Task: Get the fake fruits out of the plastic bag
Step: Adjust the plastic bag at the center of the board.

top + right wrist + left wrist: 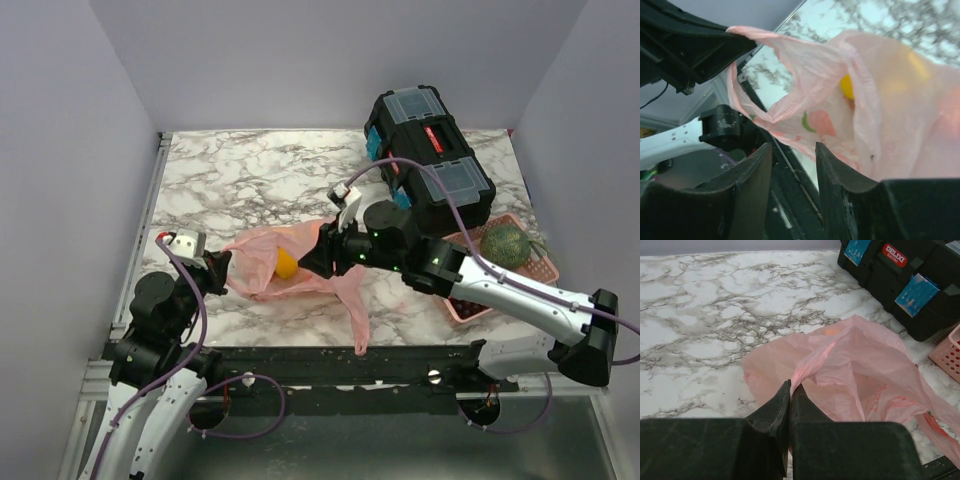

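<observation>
Pinching the plastic bag [865,365], left tool [791,386] is shut; right tool [792,150] open, empty; seemingly some fake fruits are out already.

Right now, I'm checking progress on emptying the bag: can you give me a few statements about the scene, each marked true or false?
1. The left gripper is shut on the plastic bag. True.
2. The right gripper holds a fruit. False: its jaws stand apart with nothing between them.
3. A yellow fruit is inside the bag. True.
4. The green melon lies in the bag. False: it sits in the pink basket.
</observation>
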You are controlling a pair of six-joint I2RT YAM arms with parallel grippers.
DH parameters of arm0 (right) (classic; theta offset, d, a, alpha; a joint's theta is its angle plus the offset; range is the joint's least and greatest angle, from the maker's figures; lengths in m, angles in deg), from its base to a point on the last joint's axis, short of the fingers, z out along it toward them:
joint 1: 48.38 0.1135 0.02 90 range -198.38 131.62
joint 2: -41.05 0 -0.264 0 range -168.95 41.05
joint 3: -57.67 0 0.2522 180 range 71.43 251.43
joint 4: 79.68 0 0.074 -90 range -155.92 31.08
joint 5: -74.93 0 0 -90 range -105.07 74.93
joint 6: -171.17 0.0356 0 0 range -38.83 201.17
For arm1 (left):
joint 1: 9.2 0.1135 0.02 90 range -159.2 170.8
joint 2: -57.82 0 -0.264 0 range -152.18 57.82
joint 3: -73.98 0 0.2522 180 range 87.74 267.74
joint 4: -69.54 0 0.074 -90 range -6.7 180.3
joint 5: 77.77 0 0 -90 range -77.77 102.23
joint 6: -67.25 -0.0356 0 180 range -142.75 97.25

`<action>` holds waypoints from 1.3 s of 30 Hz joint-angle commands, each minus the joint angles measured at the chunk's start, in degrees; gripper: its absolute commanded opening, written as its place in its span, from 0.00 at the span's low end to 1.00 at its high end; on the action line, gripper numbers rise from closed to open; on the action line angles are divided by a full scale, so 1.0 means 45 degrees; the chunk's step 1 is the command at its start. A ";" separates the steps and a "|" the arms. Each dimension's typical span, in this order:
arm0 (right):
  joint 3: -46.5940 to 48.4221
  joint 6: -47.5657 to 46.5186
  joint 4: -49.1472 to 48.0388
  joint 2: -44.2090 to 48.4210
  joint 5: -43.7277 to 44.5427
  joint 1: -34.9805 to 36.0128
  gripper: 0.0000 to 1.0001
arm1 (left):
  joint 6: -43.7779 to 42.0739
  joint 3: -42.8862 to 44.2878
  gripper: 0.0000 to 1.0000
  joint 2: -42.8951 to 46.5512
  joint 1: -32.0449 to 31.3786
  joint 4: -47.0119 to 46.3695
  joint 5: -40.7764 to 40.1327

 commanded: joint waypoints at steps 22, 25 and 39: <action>-0.5517 0.1778 -1.0917 -0.6992 0.1631 0.1662 0.14 | 0.2927 0.1023 0.00 -0.0737 0.0067 0.2579 -0.0501; -0.5965 0.1754 -1.0960 -0.6175 0.2657 0.1669 0.23 | 0.3947 0.1115 0.00 -0.0835 0.0032 0.3695 -0.0397; -0.5055 0.0995 -0.7799 -0.3973 1.2254 0.1665 0.69 | 0.3479 0.0563 0.00 0.0521 0.0009 0.2749 0.0409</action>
